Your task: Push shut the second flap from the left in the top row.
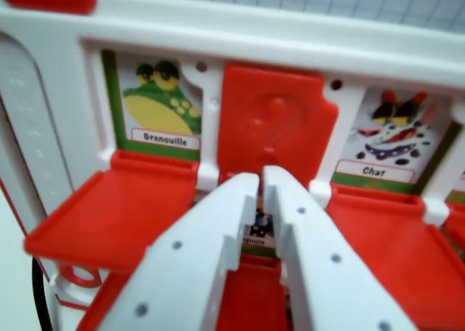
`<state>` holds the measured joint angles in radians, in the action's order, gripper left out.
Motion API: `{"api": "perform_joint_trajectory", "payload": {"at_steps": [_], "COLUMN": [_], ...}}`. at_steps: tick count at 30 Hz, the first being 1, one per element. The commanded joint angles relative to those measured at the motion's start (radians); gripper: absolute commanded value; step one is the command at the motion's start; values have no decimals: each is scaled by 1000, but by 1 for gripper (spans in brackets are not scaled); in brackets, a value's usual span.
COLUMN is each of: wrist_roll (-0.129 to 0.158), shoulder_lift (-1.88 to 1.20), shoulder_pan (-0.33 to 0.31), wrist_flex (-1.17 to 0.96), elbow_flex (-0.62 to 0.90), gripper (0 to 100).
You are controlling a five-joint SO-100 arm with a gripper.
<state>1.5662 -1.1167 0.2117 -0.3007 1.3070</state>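
Flap (272, 124): glossy red plastic, upright btwn frog/cat cards.

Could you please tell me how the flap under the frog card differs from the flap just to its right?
The frog card's flap lies folded down flat, baring the picture labelled "Grenouille"; the middle flap stands upright, covering its window. The gripper sits at the middle flap's base, away from the frog card's flap. Both are red plastic.

1 shut flap (272, 120), several open flaps (116, 211), several animal cards (161, 102).
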Motion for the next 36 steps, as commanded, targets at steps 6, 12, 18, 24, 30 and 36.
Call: {"api": "perform_joint_trajectory", "payload": {"at_steps": [6,12,18,24,30,36], "wrist_roll": [-6,12,32,35,37,67], "shoulder_lift": [-425,-741,-1135,-1447,-1672,-1921], "shoulder_pan": [9,-2,-43,-92,-114,-137], "wrist_flex": [-8,-67,-155,-276,-408,-514], "elbow_flex": [204,440,749,942,1014,1118], "gripper": [0,0,0,0,0,0]}}
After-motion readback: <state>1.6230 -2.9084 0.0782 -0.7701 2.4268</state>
